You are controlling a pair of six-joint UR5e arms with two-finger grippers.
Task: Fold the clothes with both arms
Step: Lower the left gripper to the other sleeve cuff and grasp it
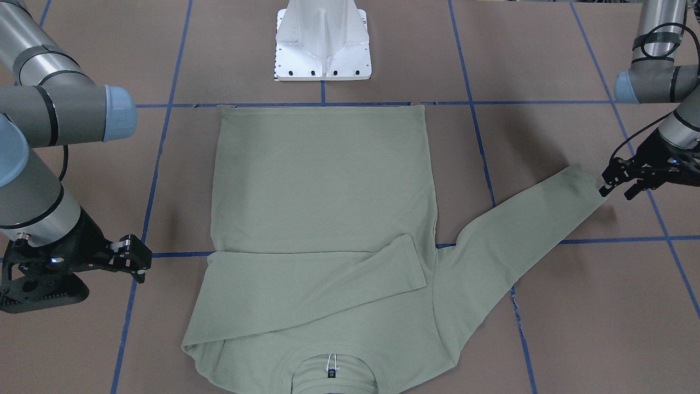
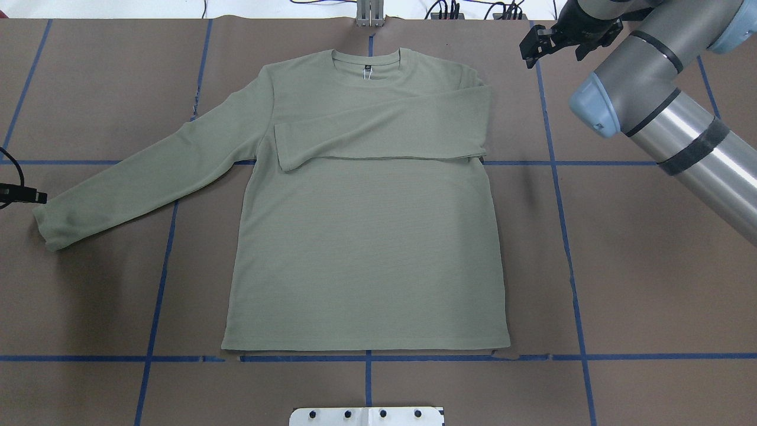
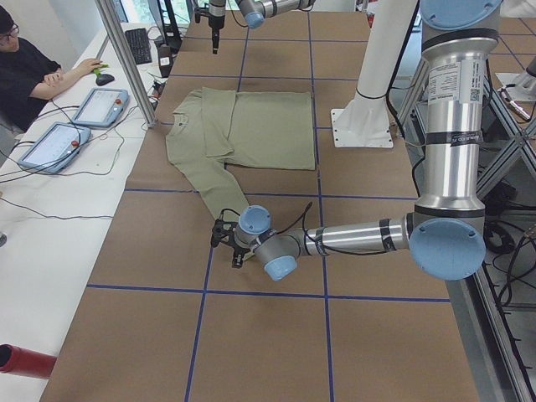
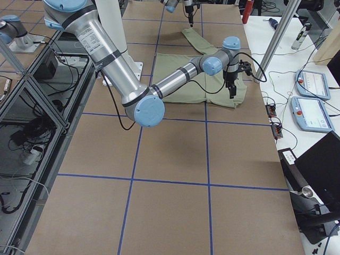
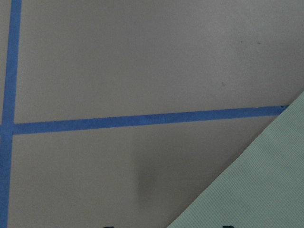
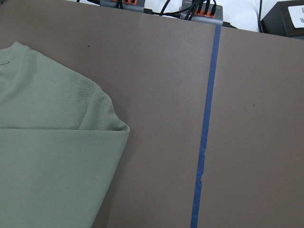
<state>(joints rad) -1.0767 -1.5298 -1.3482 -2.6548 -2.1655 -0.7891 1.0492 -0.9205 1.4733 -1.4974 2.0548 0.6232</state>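
The clothes are one sage-green long-sleeved shirt [image 1: 322, 186] [image 2: 366, 248], flat on the brown table with its collar [image 2: 366, 62] away from the robot. One sleeve [image 2: 384, 127] lies folded across the chest. The other sleeve [image 2: 148, 171] stretches out to the robot's left. My left gripper [image 1: 617, 190] [image 2: 18, 194] hovers open right at that sleeve's cuff [image 1: 579, 183], holding nothing; the left wrist view shows the sleeve's edge [image 5: 266, 190] below. My right gripper [image 1: 134, 261] [image 2: 553, 46] is open and empty beside the folded shoulder [image 6: 95, 114], off the fabric.
The white pedestal base [image 1: 322, 44] [image 2: 366, 416] stands by the shirt's hem. Blue tape lines [image 2: 562, 195] grid the table. A seated person [image 3: 33, 71] and teach pendants [image 3: 100, 105] [image 4: 313, 85] are at the far side, with cables [image 2: 473, 9] along that edge.
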